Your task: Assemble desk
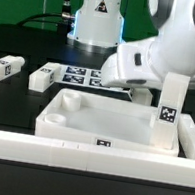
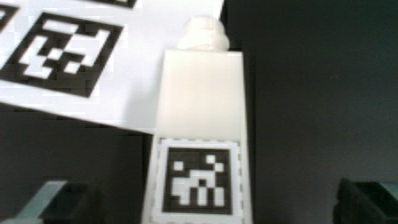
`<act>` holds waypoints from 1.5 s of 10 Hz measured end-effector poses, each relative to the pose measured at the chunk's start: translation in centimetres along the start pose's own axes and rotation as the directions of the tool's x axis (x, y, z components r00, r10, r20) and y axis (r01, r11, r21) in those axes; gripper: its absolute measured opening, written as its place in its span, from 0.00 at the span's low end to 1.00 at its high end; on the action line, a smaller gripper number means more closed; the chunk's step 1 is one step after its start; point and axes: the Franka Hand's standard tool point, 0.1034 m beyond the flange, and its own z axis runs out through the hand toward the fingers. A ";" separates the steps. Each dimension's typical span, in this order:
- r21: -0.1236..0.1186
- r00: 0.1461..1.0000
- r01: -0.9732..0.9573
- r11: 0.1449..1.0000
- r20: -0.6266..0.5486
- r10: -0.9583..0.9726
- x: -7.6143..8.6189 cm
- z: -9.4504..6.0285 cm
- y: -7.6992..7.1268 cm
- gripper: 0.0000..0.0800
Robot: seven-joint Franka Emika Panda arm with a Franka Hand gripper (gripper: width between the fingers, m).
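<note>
The white tray-like desk tabletop [image 1: 101, 126] lies in the middle of the exterior view, sockets up. One white leg [image 1: 170, 108] with a tag stands upright in its corner on the exterior view's right. Behind the tabletop my gripper [image 1: 137, 89] hangs low over the table. In the wrist view another leg [image 2: 199, 120] lies flat beside the marker board [image 2: 80, 60], threaded tip pointing away. My gripper [image 2: 206, 205] is open, with a dark fingertip [image 2: 50, 200] on either side of this leg's tagged end and a wide gap to each.
Two more tagged legs [image 1: 3, 69] [image 1: 42, 76] lie on the black table at the exterior view's left. The marker board [image 1: 76, 77] lies behind the tabletop. A long low white wall [image 1: 77, 155] runs along the front. The robot's base [image 1: 97, 20] stands at the back.
</note>
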 end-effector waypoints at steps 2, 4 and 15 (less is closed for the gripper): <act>0.000 0.999 0.001 1.000 0.047 -0.001 0.7 0.2 0.0 0.81; 0.000 0.999 -0.002 1.000 0.042 0.002 0.8 0.7 0.1 0.81; 0.029 1.000 -0.009 1.000 0.018 0.008 -0.9 -2.0 1.2 0.36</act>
